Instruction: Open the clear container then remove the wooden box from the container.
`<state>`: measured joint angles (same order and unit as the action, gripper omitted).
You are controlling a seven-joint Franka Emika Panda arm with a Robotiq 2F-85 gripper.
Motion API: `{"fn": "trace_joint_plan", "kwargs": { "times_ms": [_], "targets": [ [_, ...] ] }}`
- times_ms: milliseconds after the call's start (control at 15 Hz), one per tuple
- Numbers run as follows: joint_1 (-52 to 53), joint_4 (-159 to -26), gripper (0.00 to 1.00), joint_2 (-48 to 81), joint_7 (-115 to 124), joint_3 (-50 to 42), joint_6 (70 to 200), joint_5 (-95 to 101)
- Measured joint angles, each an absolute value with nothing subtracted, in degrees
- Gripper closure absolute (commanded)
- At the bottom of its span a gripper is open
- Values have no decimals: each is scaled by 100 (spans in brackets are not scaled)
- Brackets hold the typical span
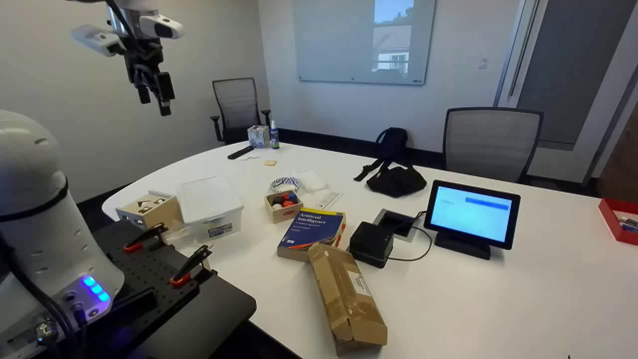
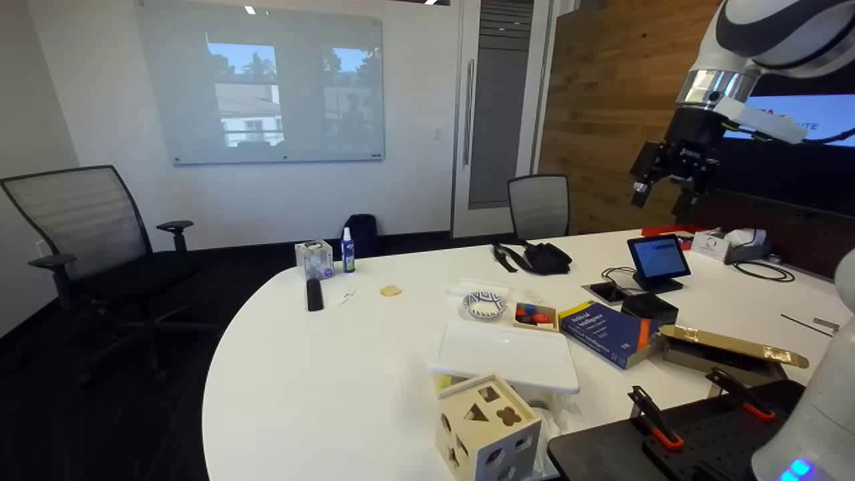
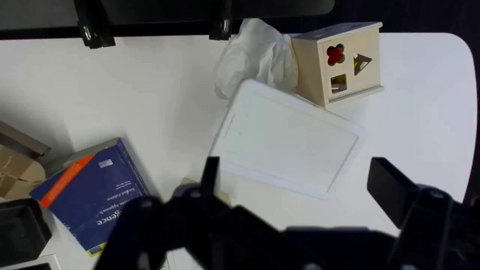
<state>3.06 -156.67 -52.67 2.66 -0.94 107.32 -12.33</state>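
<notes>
White plastic lid (image 3: 287,140) in place, the clear rectangular plastic tub (image 1: 215,219) stands on the white round-ended surface (image 1: 473,294), its front bearing a dark blue label (image 1: 220,229) whose print is too small to read. Just beside it sits a pale wooden cube (image 2: 491,431) with shaped holes cut through its faces. The small pale tan wooden box (image 1: 284,214), open-topped and filled with red and blue pieces, rests on the surface outside the tub, near a thick blue-and-yellow book (image 1: 314,232) titled "Artificial Intelligence", with "A Modern Approach" beneath; in the wrist view "Second Edition" reads upside down on the same cover. A long brown cardboard package (image 1: 341,299) carries a white paper label (image 1: 359,283), its lines illegible. Lettering on the lit black-framed tablet screen (image 1: 471,214) is also too fine to make out, as is the print on the blue-and-white spray bottle (image 2: 348,252). On a large dark wall display (image 2: 788,164) the letters "ITE" can be read. High above the surface, in both exterior views, hangs the black two-fingered pincer (image 3: 294,165); the wrist view shows its fingers standing wide apart, the lid showing beyond the gap between them.
</notes>
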Motion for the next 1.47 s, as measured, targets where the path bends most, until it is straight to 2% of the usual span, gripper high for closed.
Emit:
{"fn": "trace_joint_plan", "kwargs": {
  "times_ms": [333, 667, 1000, 1467],
  "targets": [
    [292, -15752, 0, -5267, 268, -93, 10978, -1390],
    [308, -16068, 0, -4879, 254, -88, 12836, -2404],
    [421, -16099, 0, -3335, -351, -50, 14688, -3843],
    [607, -16099, 0, -1064, -2078, -70, 15451, -6079]
  ]
}}
